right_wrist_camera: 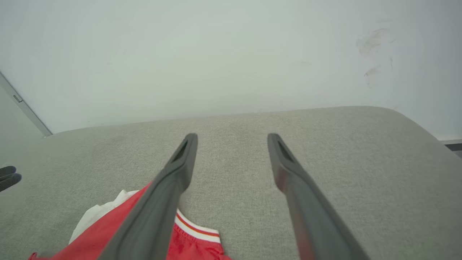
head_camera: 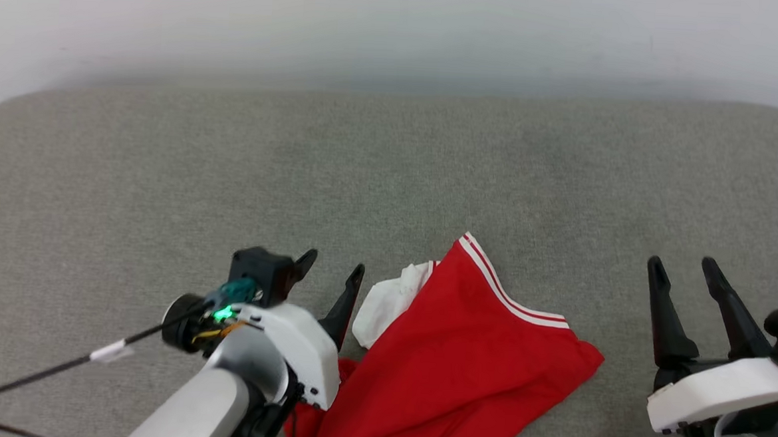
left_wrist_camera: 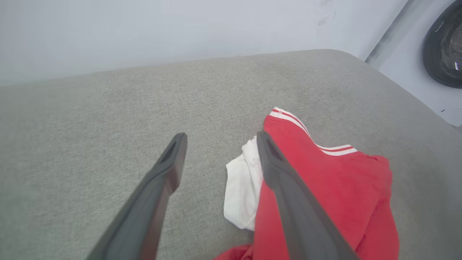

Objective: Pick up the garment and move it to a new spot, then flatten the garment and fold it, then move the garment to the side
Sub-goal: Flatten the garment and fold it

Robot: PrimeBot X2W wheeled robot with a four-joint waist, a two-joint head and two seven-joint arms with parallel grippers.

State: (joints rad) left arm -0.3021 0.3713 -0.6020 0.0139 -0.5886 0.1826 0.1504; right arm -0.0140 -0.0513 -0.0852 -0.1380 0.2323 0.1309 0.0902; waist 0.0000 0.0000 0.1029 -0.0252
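Now: the garment (head_camera: 469, 342) lies crumpled on the grey padded surface (head_camera: 392, 165), low in your head view, running off its near edge. Red body uppermost, with the striped trim along its far side. The white sleeve (head_camera: 388, 302) is bunched at its left.

Your left hand (head_camera: 333, 264) sits just beside that sleeve, fingers spread, gripping nothing. In the left wrist view one finger (left_wrist_camera: 285, 187) crosses in front of the sleeve; contact cannot be told.

Your right hand (head_camera: 683, 264) is well apart to the garment's right, fingers wide, empty, over bare fabric.
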